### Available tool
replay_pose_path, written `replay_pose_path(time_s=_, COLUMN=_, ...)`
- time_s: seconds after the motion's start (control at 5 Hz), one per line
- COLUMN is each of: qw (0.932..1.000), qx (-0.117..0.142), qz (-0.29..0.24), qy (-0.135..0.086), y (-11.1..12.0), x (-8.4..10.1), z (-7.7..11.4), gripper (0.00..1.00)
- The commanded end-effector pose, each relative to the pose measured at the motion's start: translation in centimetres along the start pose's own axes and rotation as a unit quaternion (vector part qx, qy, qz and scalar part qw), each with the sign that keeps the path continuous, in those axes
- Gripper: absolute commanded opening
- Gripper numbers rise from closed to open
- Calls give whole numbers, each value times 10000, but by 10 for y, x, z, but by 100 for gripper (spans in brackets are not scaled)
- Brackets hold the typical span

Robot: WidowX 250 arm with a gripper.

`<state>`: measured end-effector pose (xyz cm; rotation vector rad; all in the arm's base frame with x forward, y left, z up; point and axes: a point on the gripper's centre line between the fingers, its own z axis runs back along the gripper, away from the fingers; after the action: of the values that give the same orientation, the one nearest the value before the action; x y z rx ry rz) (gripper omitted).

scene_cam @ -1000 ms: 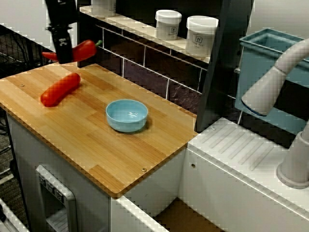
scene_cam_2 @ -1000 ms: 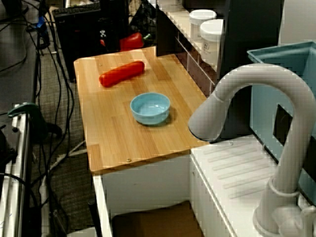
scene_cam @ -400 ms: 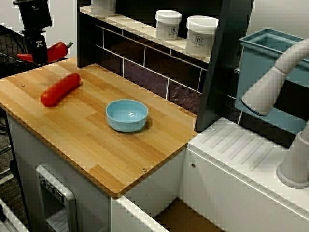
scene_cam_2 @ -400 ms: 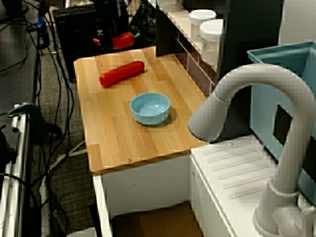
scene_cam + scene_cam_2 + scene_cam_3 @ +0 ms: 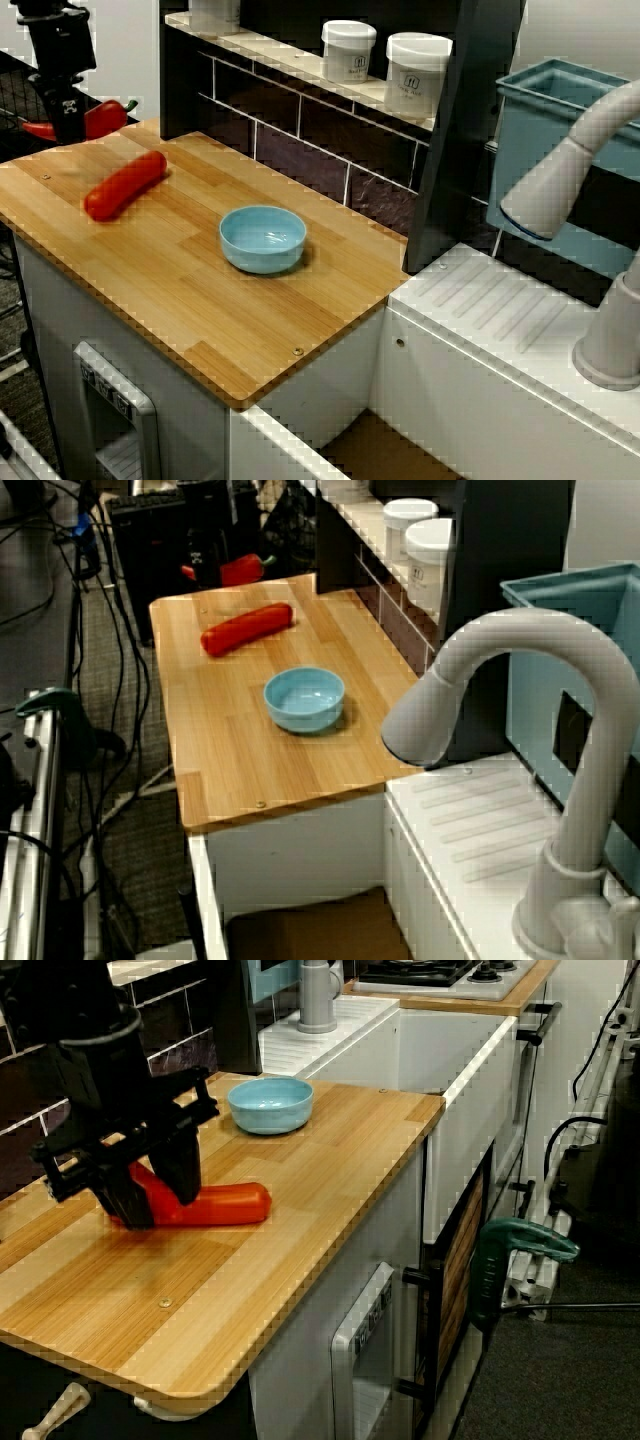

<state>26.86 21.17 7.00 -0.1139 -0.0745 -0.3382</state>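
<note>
1. The claw [image 5: 66, 122] is at upper left in the front view, closed around the middle of the red pepper [image 5: 104, 116], carrying it in the air.
2. Pepper hangs above the far left edge of the table [image 5: 200, 300], green stem pointing right.
3. Red sausage [image 5: 125, 184] lies on the table just below it. Blue bowl [image 5: 263, 238] sits mid-table, well apart.
4. Judgement: the pepper is light, smooth-skinned and probably slippery. The thick mid-body is the best hold, not the tapered tip.

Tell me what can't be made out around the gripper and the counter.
View facing the shelf: the gripper, shut on the red pepper, covers its middle.
Low counter view: the gripper covers part of the long red piece.
View facing the shelf: jar labels too small to read; faucet cut by the right edge.
</note>
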Motion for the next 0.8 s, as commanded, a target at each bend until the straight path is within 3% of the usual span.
replay_pose_path(time_s=0.0, qw=9995, qx=294, qz=48, qy=82, y=10, x=-31, z=-10, gripper=0)
replay_pose_path(time_s=0.4, qw=9995, qx=262, qz=79, qy=157, y=12, x=-31, z=-15, gripper=0)
replay_pose_path(time_s=0.6, qw=9994, qx=220, qz=108, qy=226, y=13, x=-29, z=-16, gripper=89)
